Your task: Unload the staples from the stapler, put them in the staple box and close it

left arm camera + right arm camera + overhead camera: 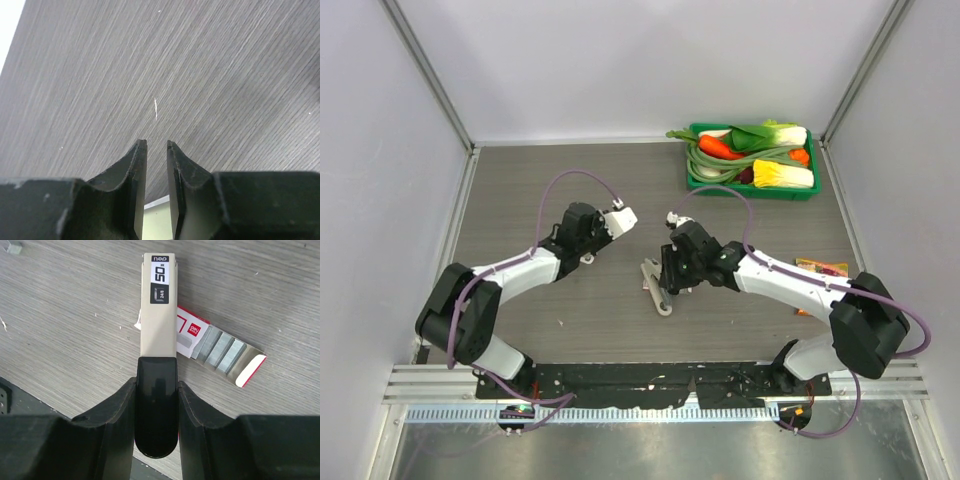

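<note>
The stapler (pixel 159 315) has a beige top with a label and a black rear end, and is held with that end off the table. My right gripper (pixel 156 385) is shut on the black rear end, one finger on each side. In the top view the stapler (pixel 658 296) is at the table's middle under the right gripper (pixel 667 277). My left gripper (pixel 156 145) is held over bare table with its jaws narrowly apart and a pale thing between them; it is left of the stapler in the top view (pixel 620 218). A thin pale sliver (pixel 155 108) lies ahead of it; I cannot tell whether it is the staples.
An open red-and-white box (pixel 220 351) holding staple strips lies right beside the stapler. A small grey piece (pixel 14 247) lies at the far left. A green tray (pixel 702 184) of toy vegetables stands back right. An orange packet (pixel 820 268) lies by the right arm.
</note>
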Tool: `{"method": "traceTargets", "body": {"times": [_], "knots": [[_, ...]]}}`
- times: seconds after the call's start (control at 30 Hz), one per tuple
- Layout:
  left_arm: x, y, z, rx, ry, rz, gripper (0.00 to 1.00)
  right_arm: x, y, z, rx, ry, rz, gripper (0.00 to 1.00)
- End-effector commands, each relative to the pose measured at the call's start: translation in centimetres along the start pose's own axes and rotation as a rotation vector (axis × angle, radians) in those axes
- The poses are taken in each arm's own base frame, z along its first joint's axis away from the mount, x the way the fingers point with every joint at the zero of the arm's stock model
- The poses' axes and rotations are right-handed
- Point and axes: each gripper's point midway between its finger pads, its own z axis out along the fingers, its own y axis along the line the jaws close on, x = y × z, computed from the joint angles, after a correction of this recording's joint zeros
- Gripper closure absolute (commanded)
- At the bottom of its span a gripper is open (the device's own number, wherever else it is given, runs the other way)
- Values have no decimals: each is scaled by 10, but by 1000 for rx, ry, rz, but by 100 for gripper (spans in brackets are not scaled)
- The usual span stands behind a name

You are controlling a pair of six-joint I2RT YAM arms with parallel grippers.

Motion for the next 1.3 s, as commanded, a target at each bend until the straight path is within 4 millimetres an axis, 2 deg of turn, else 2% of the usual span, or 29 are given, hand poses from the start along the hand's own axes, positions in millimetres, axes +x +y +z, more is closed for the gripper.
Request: {"method": "traceTargets", "body": {"times": [0.0,0.03,0.07,0.1,0.13,0.17,0.2,0.23,0.27,0.3,0.33,0.37,0.4,0.47,0.57,0.73,0.8,0.93,1.0,1.17,1.27], "knots": [[-20,9,0,-66,-47,27,74,-26,22,-10,-78,-134,-30,99],[-21,8,-1,-57,-44,3,73,-25,22,-7,-76,-130,-24,99],[-30,11,-2,-56,-49,-22,73,-33,21,-8,-57,-162,-18,99],[-28,0,-3,5,-29,-75,72,-37,23,-9,-61,-174,-2,99],[-31,-2,-5,25,-25,-104,71,-43,25,-11,-65,-193,5,99],[-42,3,-7,30,-42,-133,70,-56,30,-17,-67,-225,13,99],[-38,1,-11,61,-11,-180,67,-63,32,-20,-58,-245,21,99],[-46,-8,-14,124,-24,-261,65,-69,33,-23,-49,-250,35,99],[-62,0,-18,140,-45,-311,63,-84,38,-32,-36,-275,41,99],[-57,-1,-23,175,-13,-369,56,-91,40,-36,-31,-290,44,99],[-65,-5,-28,224,-27,-451,53,-96,41,-40,-28,-303,49,99],[-77,0,-33,247,-53,-490,50,-108,44,-47,-24,-337,54,99],[-73,2,-37,269,-40,-542,46,-113,46,-51,-26,-353,59,99],[-85,-2,-47,351,-62,-631,43,-123,50,-56,-27,-381,69,99],[-84,-14,-57,431,-39,-691,41,-136,55,-59,-34,-416,84,99],[-69,-31,-58,483,-12,-694,40,-149,61,-59,-33,-440,98,99],[-73,-47,-64,583,-8,-722,40,-156,62,-64,-33,-460,102,99],[-79,-66,-73,701,-17,-796,39,-166,64,-70,-26,-495,112,99],[-80,-69,-74,720,-25,-813,37,-171,65,-72,-27,-508,118,99],[-71,-75,-67,720,-10,-832,35,-180,72,-72,-43,-525,133,99],[-75,-78,-70,746,-32,-848,33,-184,75,-74,-55,-535,143,99]]}}
